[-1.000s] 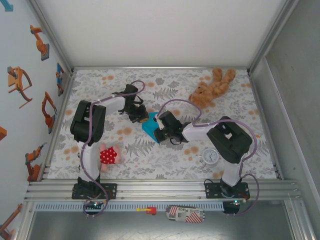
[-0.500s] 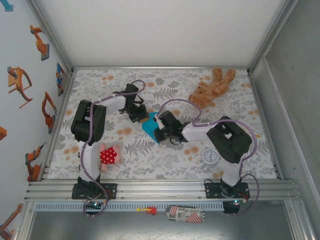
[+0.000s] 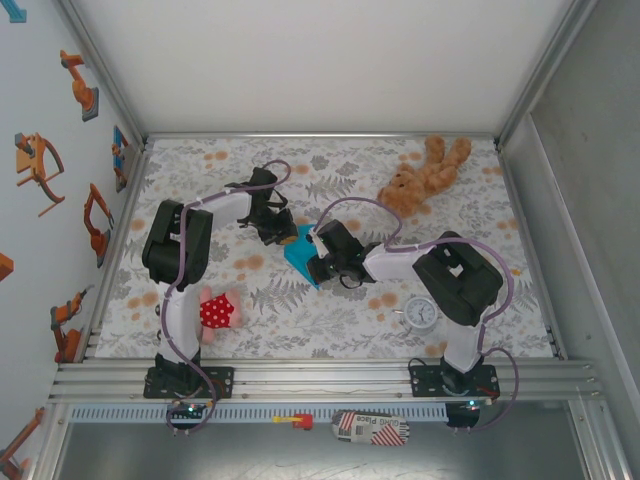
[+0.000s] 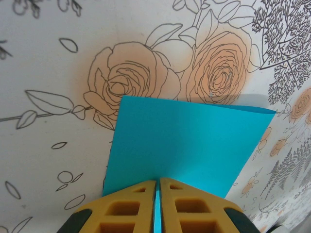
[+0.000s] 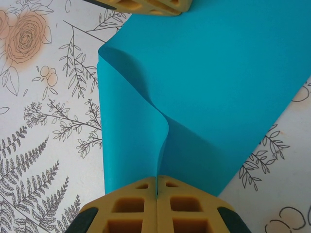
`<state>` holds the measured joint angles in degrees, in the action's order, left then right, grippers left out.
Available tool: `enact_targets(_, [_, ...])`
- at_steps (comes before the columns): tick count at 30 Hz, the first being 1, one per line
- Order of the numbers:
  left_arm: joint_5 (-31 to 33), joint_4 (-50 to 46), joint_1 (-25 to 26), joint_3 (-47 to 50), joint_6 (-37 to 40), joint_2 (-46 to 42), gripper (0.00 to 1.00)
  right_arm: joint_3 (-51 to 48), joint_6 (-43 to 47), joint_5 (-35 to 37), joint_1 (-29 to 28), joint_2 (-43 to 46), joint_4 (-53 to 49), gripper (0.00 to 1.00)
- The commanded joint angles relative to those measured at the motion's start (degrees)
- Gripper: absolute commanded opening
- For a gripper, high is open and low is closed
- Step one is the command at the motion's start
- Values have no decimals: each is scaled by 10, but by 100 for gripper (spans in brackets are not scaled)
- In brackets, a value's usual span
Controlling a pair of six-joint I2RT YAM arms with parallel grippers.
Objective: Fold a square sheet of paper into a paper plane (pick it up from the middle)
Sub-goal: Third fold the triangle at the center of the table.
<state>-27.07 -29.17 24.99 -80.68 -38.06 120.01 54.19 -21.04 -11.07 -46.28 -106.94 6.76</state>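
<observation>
Square sheet of paper [image 3: 297,258] lies on the floral table [image 3: 330,320], left of and nearer than the brown teddy bear [image 3: 425,175]. In the last second the right gripper [image 5: 156,178] stayed still, so I judge the fold is held, not advancing. Its jaws, unlike the slightly open ones of the left gripper [image 4: 158,180], are clamped on a paper edge. The thin, matte turquoise sheet buckles in a soft wave.

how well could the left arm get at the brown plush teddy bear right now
Probably not: the left pincer is slightly open at the thin turquoise-blue paper sheet, which the right pincer clamps, and the brown plush teddy bear lies toward the far right corner.
</observation>
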Motion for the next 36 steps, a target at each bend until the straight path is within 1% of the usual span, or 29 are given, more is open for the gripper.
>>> enact_targets(1, [6, -23, 6, 1, 12, 26, 12, 14, 8, -3, 4, -17, -10, 0])
enact_targets(13, [4, -24, 6, -1, 12, 23, 12, 17, 7, 0, 5, -21, -15, 0])
enact_targets(16, [1, -23, 4, -12, 10, 9, 12, 16, 6, 1, 5, -24, -20, 0])
enact_targets(20, [10, -13, 2, -14, -3, -34, 16, 12, 2, 1, 5, -21, -23, 0])
enact_targets(24, [9, 29, -1, 33, -32, -84, 21, 14, -2, -2, 6, -20, -23, 0])
enact_targets(29, [-14, 102, 4, 123, -77, -140, 21, 19, -5, -8, 7, -23, -24, 0])
enact_targets(32, [-24, 136, 17, 162, -100, -164, 18, 20, -6, -9, 7, -25, -26, 0])
enact_targets(36, [-17, 158, 38, 193, -120, -178, 13, 21, -7, -9, 8, -26, -28, 0])
